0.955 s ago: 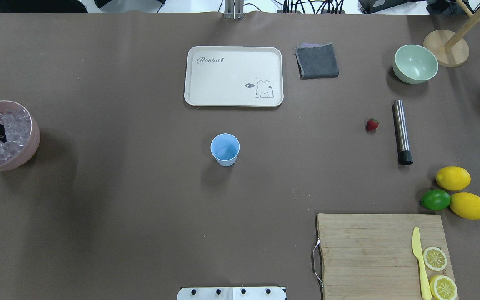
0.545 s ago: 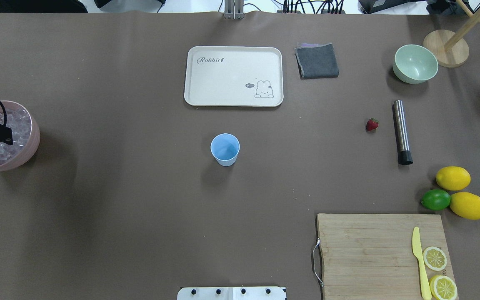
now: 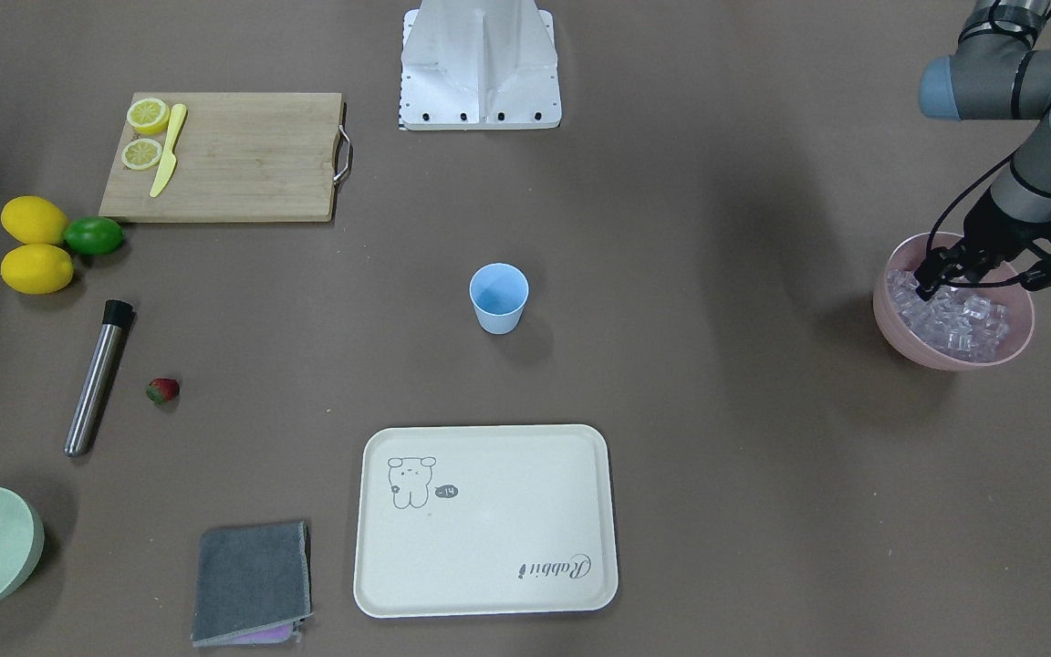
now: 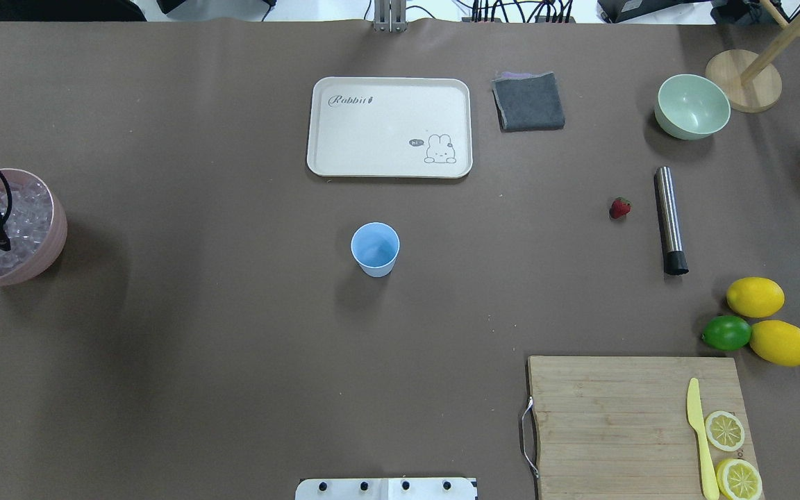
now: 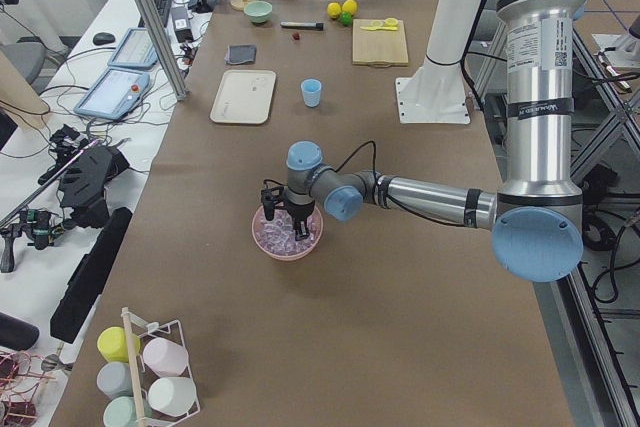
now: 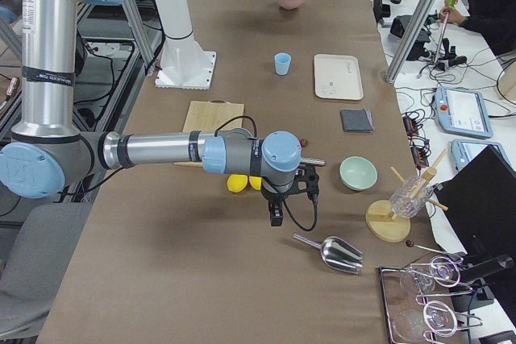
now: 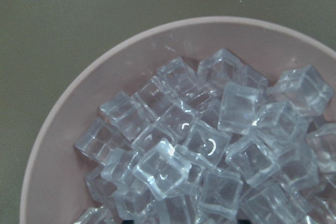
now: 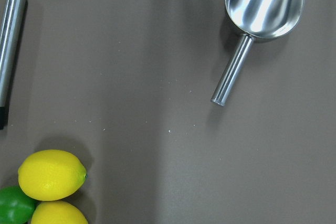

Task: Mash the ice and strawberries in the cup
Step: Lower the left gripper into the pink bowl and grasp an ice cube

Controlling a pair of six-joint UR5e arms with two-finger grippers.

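The ice (image 7: 210, 145) is piled in a pink bowl (image 3: 909, 339) at the table's left end; it also shows in the overhead view (image 4: 21, 208). My left gripper (image 3: 991, 281) hangs over the bowl, closing, with its fingertips just above or among the cubes. The light-blue cup (image 4: 375, 248) stands upright in the middle of the table, and I see nothing in it. The strawberry (image 4: 619, 207) lies on the right, next to a steel muddler (image 4: 670, 219). My right gripper (image 6: 278, 213) shows only in the exterior right view, above the table near the lemons; it is open and empty.
A cream tray (image 4: 389, 127), a grey cloth (image 4: 528, 101) and a pale green bowl (image 4: 692, 106) sit at the back. Two lemons (image 4: 755, 296) and a lime (image 4: 726, 332) lie by the cutting board (image 4: 615, 417). A metal scoop (image 8: 262, 9) lies far right.
My left gripper has shifted a little over the ice bowl, first right, then back left and nearer the robot. Nothing else has moved.
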